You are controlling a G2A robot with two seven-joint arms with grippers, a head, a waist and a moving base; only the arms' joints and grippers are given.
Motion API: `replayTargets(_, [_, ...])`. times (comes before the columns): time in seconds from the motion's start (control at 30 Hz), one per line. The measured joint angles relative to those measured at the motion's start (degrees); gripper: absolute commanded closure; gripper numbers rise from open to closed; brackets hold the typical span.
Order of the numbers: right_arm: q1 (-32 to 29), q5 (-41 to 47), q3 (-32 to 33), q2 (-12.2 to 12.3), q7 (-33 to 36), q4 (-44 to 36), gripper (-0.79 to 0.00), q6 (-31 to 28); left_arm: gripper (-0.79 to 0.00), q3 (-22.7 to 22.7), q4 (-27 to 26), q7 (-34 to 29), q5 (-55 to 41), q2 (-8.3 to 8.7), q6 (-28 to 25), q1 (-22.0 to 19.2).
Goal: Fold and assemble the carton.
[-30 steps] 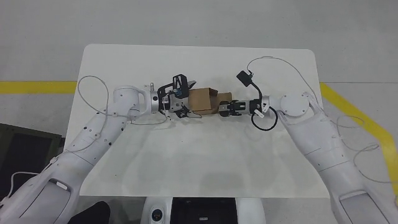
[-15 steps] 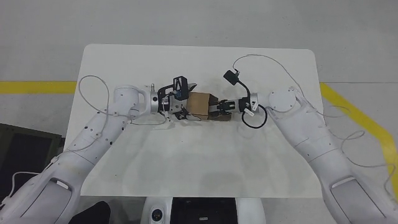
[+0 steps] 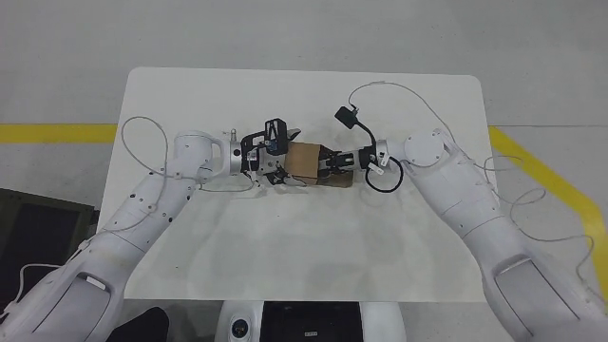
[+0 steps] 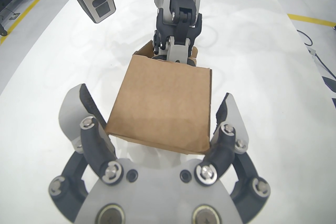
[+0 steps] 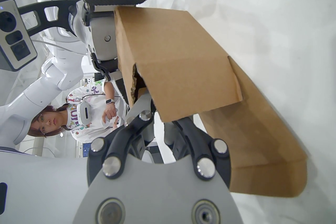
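The carton (image 3: 306, 160) was held in the air above the middle of the table (image 3: 408, 247), end-on between my two arms. I could not tell whether it was level or was tipped up a little at my left side. My left gripper (image 4: 153, 93) was spread wide around the near end. Its ribbed pads (image 4: 89, 101) stood just beside the two corners, and I could not be sure either one touched the board. My right gripper (image 3: 331, 164) was at the opposite, open end, pushed in among the flaps. Whether it was clamped on the cardboard or only nosed inside, I could not tell. One long flap (image 5: 262, 146) hung loose toward the table, unfolded, and a ragged tear (image 5: 135, 78) showed at an edge of the opening. I judged the box to be light, empty corrugated board, stiff along its panels but weak at the creases and across the hollow. It would likely skid on the smooth tabletop if set down and pushed from one side alone, and cave in if squeezed hard at mid-panel. The safest hold looked to be across the side walls close to a corner crease. For folding, a light pinch at the middle of a flap's free edge seemed best, well away from the tear.
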Motion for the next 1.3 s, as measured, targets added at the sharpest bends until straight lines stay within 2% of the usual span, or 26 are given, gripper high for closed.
replayTargets(0.27, [0.60,0.44,0.13,-0.43,0.20,1.86,0.000,-1.29,-0.785,-0.51,-0.15,0.30,0.93,-0.09,0.23,0.27])
replayTargets(0.6, [-1.62,-5.67,7.12,3.60,0.14,-3.50,0.000,4.14,-0.785,-1.38,0.21,0.51,1.12,-0.12,-0.38,0.45])
replayTargets(0.77, [-3.23,-7.47,9.55,4.81,-0.81,-7.03,0.000,5.09,-0.785,-1.64,0.34,0.02,0.63,-0.24,-0.96,0.43])
replayTargets(1.3, [0.50,-8.58,5.91,3.22,0.14,-3.76,0.000,0.68,-0.785,-2.38,0.00,-0.52,1.06,-0.41,-1.49,0.79])
